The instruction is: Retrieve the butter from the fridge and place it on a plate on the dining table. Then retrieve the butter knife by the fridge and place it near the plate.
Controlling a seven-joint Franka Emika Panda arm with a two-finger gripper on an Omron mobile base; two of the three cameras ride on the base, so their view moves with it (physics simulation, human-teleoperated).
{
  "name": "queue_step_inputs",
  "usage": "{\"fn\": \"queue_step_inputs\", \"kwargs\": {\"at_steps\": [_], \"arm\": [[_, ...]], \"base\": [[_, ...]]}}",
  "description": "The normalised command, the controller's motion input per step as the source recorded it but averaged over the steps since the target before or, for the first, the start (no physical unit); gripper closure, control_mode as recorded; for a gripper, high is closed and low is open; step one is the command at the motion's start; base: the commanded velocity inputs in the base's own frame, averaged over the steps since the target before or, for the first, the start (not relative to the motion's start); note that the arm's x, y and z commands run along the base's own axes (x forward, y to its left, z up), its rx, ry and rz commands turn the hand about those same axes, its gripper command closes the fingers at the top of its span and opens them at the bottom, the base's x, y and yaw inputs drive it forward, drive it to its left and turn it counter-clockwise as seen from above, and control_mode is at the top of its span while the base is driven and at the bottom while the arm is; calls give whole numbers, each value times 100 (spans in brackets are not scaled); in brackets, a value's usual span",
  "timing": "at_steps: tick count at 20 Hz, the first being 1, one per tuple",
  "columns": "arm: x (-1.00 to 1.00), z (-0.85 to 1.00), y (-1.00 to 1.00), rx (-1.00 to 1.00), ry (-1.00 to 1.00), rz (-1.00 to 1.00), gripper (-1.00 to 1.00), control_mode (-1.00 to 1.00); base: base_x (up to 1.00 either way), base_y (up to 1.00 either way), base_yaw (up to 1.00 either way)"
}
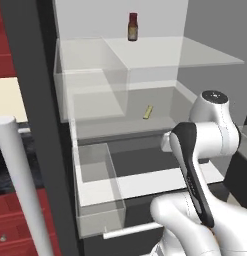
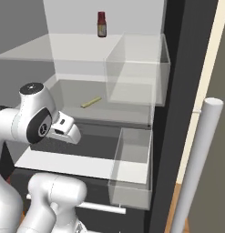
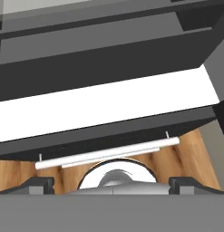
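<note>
While the fridge (image 1: 30, 100) is standing open in front of the base, the butter (image 1: 148, 112) is lying flat on the middle glass shelf (image 1: 120, 125), about midway between that shelf's back and front and right of its middle in the left base view, well apart from the front edge; a small brown bottle (image 1: 133, 26) is standing on the upper shelf (image 1: 160, 52) above it, near the back wall; the gripper (image 3: 111, 183) is pointing down at the lower drawer's white bar handle (image 3: 109, 153) and the wooden floor (image 3: 186, 158), its two dark tips standing wide apart with nothing between them, so it is released and empty. The butter is looking like a thin, light stick, probably soft enough to dent under a hard squeeze and likely slippery, so I am judging that a gentle pinch across its narrow width, near the middle of its length, is the safest hold. Room is tight: the shelf above is leaving only a low slot over the stick; a clear bin (image 1: 90, 85) on the open door is sitting in front of the shelf's left side in the left base view, and a pulled-out drawer (image 1: 102, 195) is jutting forward beneath the shelf's front edge, so the arm (image 1: 195, 170) is likely needing to rise and reach in nearly level over that edge; the right side of the shelf is looking open, giving the wrist some room to swing there.
</note>
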Motion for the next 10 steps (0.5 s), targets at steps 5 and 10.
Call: {"fn": "queue_step_inputs", "kwargs": {"at_steps": [5,10], "arm": [[0,0,0,0,0,0,-100,100],[0,0,0,0,0,0,-100,100]], "base": [[59,-10,0],[58,-6,0]]}}
